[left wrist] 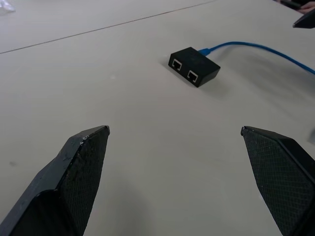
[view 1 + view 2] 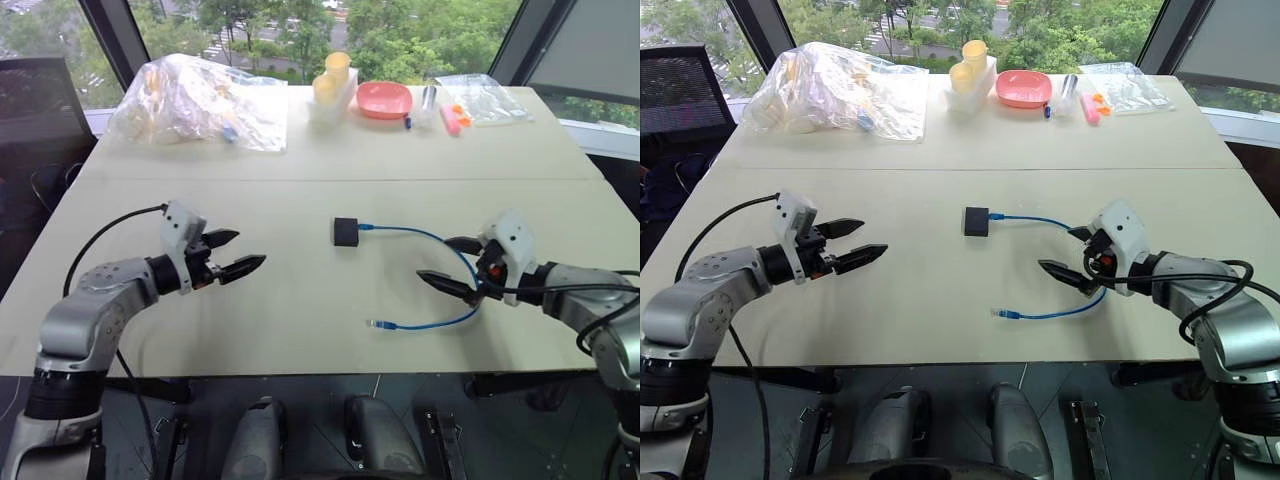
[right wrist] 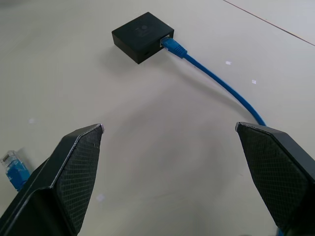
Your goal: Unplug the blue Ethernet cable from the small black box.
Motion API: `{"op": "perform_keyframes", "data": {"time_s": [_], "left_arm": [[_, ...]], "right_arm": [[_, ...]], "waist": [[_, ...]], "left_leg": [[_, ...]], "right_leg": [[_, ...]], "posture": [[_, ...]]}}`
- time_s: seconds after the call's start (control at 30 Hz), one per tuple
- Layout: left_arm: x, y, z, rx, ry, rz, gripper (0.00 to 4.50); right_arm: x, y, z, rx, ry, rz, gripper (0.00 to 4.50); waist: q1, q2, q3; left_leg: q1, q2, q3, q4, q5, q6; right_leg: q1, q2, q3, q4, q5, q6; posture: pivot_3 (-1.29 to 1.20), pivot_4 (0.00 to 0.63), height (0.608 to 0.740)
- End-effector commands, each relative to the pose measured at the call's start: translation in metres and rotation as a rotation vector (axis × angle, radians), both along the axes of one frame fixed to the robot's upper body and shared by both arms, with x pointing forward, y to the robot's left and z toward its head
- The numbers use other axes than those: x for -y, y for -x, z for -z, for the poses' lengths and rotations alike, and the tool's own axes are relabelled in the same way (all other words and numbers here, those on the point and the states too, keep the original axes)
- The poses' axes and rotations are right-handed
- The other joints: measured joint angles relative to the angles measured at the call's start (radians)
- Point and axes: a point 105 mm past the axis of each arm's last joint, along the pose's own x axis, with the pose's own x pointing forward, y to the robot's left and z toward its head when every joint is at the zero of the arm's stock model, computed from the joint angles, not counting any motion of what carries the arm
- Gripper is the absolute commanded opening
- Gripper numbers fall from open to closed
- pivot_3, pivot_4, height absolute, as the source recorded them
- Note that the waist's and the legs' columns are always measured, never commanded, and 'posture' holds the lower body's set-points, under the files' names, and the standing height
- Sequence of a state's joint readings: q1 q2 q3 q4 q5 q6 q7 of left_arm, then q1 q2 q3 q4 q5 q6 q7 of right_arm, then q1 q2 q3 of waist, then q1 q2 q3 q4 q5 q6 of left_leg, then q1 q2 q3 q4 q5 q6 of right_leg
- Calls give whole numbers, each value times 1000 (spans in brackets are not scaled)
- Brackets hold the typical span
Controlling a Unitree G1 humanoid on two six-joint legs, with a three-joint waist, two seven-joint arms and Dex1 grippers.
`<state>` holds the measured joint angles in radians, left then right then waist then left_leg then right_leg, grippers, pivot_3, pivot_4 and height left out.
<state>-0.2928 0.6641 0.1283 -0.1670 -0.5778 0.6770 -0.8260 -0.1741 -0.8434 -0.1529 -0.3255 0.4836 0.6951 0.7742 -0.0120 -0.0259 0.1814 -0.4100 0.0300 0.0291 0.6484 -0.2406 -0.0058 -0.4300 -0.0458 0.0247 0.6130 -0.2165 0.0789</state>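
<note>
— Where's the small black box [image 2: 345,232]?

— Mid-worktop [image 2: 300,300], between both arms, the blue Ethernet cable [image 2: 440,240] plugged into its right side. The cord curves toward the right gripper [image 2: 452,265]; its free plug lies on the worktop.

— And the fingers?

— Both spread wide, holding nothing. The left gripper [image 2: 240,253] hovers well left of the box.

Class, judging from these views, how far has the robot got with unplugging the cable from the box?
Done: nothing yet; the blue Ethernet cable is plugged into the small black box.
In hand: nothing. The left gripper and right gripper hover open, either side of the box.
Left: grip box and plug, then pull apart.
</note>
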Motion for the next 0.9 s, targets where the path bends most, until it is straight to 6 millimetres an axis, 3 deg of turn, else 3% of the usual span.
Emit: {"op": "perform_keyframes", "data": {"time_s": [0.03,0.73,0.9], "left_arm": [[4,-5,-10,59,-10,35,4480],[11,-19,-13,77,-36,92,4480],[14,-23,-16,77,-59,147,4480]], "right_arm": [[0,-5,-16,80,4,1,4500],[-8,-23,-15,124,-2,-3,4500],[-18,-39,-7,126,43,-34,4500]], "waist": [[0,0,0],[0,0,0],[-3,0,0]], "left_leg": [[0,0,0,0,0,0],[0,0,2,0,0,0],[0,-1,2,0,0,0]], "right_leg": [[0,0,0,0,0,0],[0,1,0,1,0,0],[0,1,0,1,0,0]], "posture": [[0,150,740],[0,150,740],[0,150,740]]}}
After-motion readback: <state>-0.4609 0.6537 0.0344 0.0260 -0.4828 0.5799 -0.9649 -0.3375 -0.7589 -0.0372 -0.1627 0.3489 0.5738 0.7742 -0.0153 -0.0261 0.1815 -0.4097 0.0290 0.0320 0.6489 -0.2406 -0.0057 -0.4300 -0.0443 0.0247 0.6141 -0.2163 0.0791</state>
